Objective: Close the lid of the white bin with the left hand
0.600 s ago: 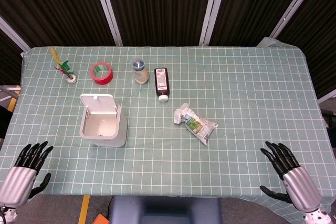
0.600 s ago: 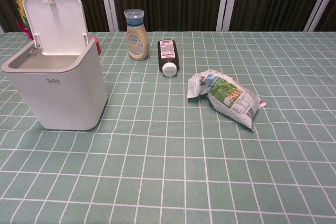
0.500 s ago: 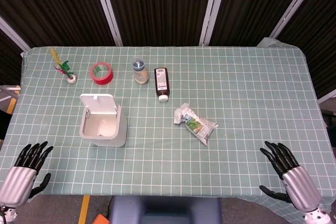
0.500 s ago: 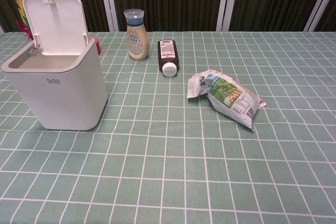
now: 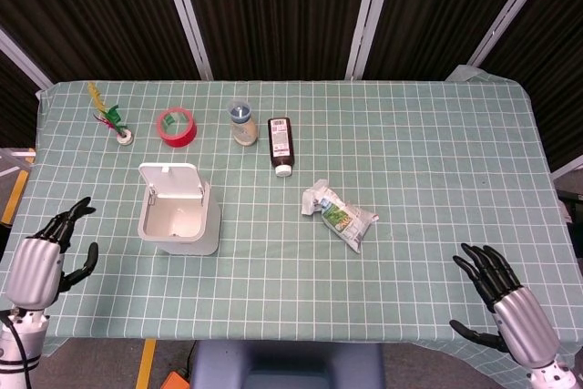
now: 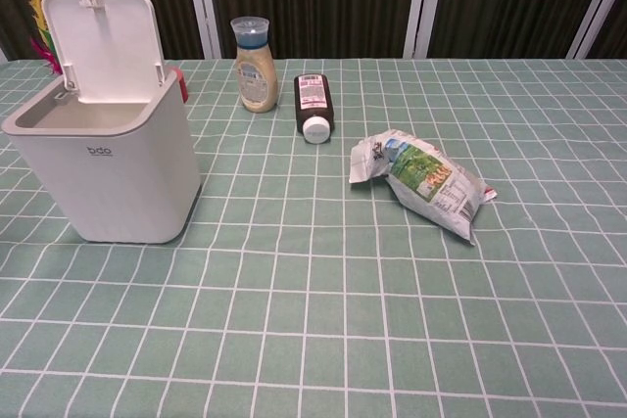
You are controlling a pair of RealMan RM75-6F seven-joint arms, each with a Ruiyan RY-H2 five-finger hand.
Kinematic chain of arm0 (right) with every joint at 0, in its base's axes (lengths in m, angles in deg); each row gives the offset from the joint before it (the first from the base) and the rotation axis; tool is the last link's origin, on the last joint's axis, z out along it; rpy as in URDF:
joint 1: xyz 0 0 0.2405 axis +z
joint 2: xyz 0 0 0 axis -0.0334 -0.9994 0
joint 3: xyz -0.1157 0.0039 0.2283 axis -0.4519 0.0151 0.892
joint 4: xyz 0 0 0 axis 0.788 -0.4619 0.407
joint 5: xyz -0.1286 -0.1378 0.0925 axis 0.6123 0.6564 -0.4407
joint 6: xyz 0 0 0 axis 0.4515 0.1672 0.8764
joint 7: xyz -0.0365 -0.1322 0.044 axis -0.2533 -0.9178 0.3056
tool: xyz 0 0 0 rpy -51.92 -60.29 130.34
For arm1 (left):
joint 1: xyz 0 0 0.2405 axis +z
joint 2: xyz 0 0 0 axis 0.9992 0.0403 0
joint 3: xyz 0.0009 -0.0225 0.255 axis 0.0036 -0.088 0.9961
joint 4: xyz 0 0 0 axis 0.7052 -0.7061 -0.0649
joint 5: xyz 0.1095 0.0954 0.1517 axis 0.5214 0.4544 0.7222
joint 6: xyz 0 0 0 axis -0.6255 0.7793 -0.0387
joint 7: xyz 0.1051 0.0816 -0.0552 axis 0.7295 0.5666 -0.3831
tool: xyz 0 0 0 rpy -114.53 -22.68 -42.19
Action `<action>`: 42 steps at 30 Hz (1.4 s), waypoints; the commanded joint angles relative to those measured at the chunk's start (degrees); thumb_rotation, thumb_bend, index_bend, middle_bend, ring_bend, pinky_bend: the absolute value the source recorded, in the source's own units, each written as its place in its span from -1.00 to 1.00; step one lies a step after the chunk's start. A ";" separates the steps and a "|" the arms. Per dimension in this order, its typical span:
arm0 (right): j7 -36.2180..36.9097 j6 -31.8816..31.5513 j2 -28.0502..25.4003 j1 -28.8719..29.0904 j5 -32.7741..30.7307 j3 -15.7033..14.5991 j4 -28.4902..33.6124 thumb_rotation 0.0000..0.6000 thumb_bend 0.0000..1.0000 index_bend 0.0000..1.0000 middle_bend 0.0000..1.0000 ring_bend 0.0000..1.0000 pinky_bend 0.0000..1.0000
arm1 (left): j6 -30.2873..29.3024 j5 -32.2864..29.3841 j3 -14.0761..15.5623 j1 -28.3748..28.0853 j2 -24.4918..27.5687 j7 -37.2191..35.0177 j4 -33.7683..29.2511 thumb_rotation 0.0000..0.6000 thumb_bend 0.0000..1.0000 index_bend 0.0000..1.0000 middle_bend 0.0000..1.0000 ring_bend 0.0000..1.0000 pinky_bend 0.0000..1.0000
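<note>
The white bin point(image 5: 179, 222) point(image 6: 106, 162) stands on the left half of the table with its lid point(image 5: 169, 179) point(image 6: 103, 46) tipped up and back, so the inside shows. My left hand point(image 5: 47, 252) hovers at the table's left front edge, well left of the bin, fingers apart and holding nothing. My right hand point(image 5: 506, 307) is at the front right corner, fingers spread and empty. Neither hand appears in the chest view.
Behind the bin lie a red tape roll point(image 5: 177, 126), a feathered shuttlecock point(image 5: 112, 119), a small capped bottle point(image 5: 241, 124) point(image 6: 254, 65) and a dark brown bottle on its side point(image 5: 281, 145) point(image 6: 313, 104). A crumpled snack bag point(image 5: 339, 215) point(image 6: 423, 181) lies mid-table.
My left hand has risen and moved forward along the left edge, nearer the bin's level. The right hand, bin and lid have not moved.
</note>
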 commanded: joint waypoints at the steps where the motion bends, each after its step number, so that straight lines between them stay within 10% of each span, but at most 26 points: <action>1: -0.68 -0.48 0.50 0.04 0.18 0.44 -0.66 1.00 -0.56 -1.00 -1.00 -1.00 -1.00 | 13.78 -16.55 -11.39 -10.40 0.41 2.68 -5.47 1.00 0.16 -0.65 0.95 0.92 1.00; 9: -1.50 -0.32 0.77 0.08 -1.07 1.13 -0.67 1.00 -0.57 -1.00 -1.00 -1.00 -1.00 | 30.09 -39.99 -17.63 -21.77 1.96 10.28 -9.08 1.00 0.35 -0.59 1.00 1.00 1.00; 15: -1.51 0.20 0.61 0.27 -1.90 1.39 -0.57 1.00 -0.56 -1.00 -1.00 -1.00 -1.00 | 29.90 -46.05 -17.64 -26.90 0.62 16.88 -8.84 1.00 0.39 -0.55 1.00 1.00 1.00; 32: -1.26 0.18 0.46 0.33 -1.69 1.12 -0.41 1.00 -0.56 -1.00 -1.00 -1.00 -1.00 | 31.16 -50.69 -12.61 -29.21 6.55 21.18 -17.25 1.00 0.60 -0.36 1.00 1.00 1.00; 42: -1.24 0.46 0.51 0.42 -1.59 0.89 -0.35 1.00 -0.56 -1.00 -1.00 -1.00 -1.00 | 27.64 -42.78 -6.82 -25.83 9.97 21.65 -22.13 1.00 0.61 -0.35 1.00 1.00 1.00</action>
